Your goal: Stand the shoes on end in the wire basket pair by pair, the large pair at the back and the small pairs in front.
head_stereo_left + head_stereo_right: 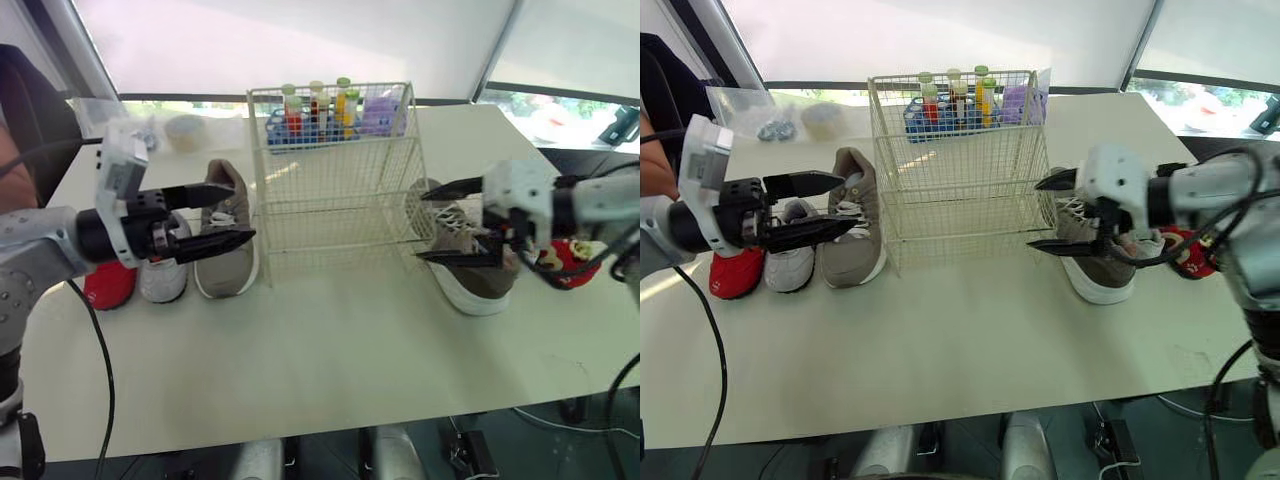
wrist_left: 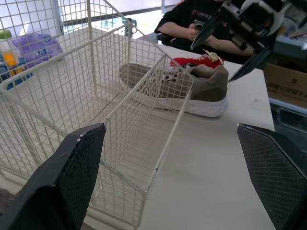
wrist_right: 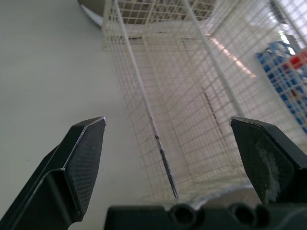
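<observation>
An empty white wire basket stands mid-table. To its left lie a large taupe shoe, a small white shoe and a small red shoe. My left gripper hovers open over the taupe shoe, pointing at the basket's left wall, holding nothing. On the basket's right lies the other large taupe shoe, with a small red shoe beyond it. My right gripper is open and empty above that shoe, just off the basket's right wall. The left wrist view shows the basket and the taupe shoe.
Behind the basket sits a blue rack of bottles beside a purple item. A plastic bag and a tape roll lie at the back left. A person sits past the table's right end. Bare tabletop stretches in front.
</observation>
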Available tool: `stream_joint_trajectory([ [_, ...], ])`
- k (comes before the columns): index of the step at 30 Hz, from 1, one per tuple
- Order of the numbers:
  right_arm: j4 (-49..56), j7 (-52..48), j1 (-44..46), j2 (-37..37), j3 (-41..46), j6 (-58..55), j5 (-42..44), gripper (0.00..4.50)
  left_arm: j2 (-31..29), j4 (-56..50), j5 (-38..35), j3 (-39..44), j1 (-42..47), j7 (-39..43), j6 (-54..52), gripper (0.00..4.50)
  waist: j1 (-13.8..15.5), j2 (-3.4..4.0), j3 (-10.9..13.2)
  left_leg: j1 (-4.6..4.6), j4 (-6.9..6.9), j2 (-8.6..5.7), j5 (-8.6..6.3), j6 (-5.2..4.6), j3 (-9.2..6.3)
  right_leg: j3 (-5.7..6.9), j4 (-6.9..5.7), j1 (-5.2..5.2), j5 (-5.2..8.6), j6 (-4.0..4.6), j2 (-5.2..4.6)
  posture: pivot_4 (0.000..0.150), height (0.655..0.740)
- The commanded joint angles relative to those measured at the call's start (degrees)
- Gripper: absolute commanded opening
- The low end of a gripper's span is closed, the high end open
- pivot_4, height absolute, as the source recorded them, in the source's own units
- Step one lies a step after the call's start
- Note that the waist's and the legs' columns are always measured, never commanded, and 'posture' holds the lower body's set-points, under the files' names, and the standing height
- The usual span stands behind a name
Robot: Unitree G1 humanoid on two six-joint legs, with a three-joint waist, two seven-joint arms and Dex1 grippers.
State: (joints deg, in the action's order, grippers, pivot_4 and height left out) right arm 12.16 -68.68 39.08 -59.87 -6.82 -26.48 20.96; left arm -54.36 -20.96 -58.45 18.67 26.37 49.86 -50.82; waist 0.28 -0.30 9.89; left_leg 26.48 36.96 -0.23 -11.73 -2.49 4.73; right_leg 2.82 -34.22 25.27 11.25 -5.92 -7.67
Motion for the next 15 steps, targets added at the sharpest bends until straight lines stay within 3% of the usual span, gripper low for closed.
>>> stream_joint_trajectory([
  [1, -3.5, -0.19, 2.73, 2.72, -4.86, 3.42, -6.34, 4.5, 0.55, -1.32, -0.07, 0.21, 1.07, -0.85, 0.83, 4.48, 0.09, 0.0, 0.0, 0.0, 0.04, 0.0, 0.0, -0.01, 0.0, 0.02, -0.01, -0.02, 0.0, 0.0, 0.0, 0.15, 0.7347],
  [7, -6.85, 1.64, 4.62, 7.13, -9.11, 3.42, -13.11, 4.5, 1.07, -2.22, 0.16, 0.12, 1.13, -1.8, 0.69, 4.48, 0.28, 0.0, 0.0, 0.0, 0.16, 0.0, 0.01, -0.01, -0.03, 0.08, -0.07, -0.11, -0.01, -0.01, 0.01, 0.15, 0.7347],
  [10, -8.72, 3.1, 4.91, 8.36, -11.17, 3.74, -17.32, 3.64, 1.33, -2.61, 0.37, -0.09, 1.19, -2.24, 0.9, 4.5, 0.28, -0.01, 0.0, -0.01, 0.16, 0.0, 0.01, -0.01, -0.06, 0.13, -0.07, -0.14, -0.01, -0.02, 0.02, 0.15, 0.7347],
  [13, -8.07, 2.07, 4.63, 9.07, -11.22, 3.19, -17.6, 2.24, 1.45, -2.46, 0.64, -0.35, 1.5, -2.25, 1.01, 4.5, 0.24, 0.0, 0.0, -0.02, 0.17, 0.0, 0.01, 0.0, -0.07, 0.15, -0.08, -0.16, -0.02, -0.03, 0.03, 0.15, 0.7347],
  [15, -7.74, 1.26, 4.49, 9.41, -11.1, 3.29, -17.65, 1.05, 1.48, -2.19, 0.96, -0.62, 1.75, -2.15, 1.25, 4.5, 0.29, 0.0, 0.0, -0.01, 0.16, 0.0, 0.04, -0.02, -0.08, 0.16, -0.09, -0.16, -0.05, -0.09, 0.05, 0.15, 0.7347],
])
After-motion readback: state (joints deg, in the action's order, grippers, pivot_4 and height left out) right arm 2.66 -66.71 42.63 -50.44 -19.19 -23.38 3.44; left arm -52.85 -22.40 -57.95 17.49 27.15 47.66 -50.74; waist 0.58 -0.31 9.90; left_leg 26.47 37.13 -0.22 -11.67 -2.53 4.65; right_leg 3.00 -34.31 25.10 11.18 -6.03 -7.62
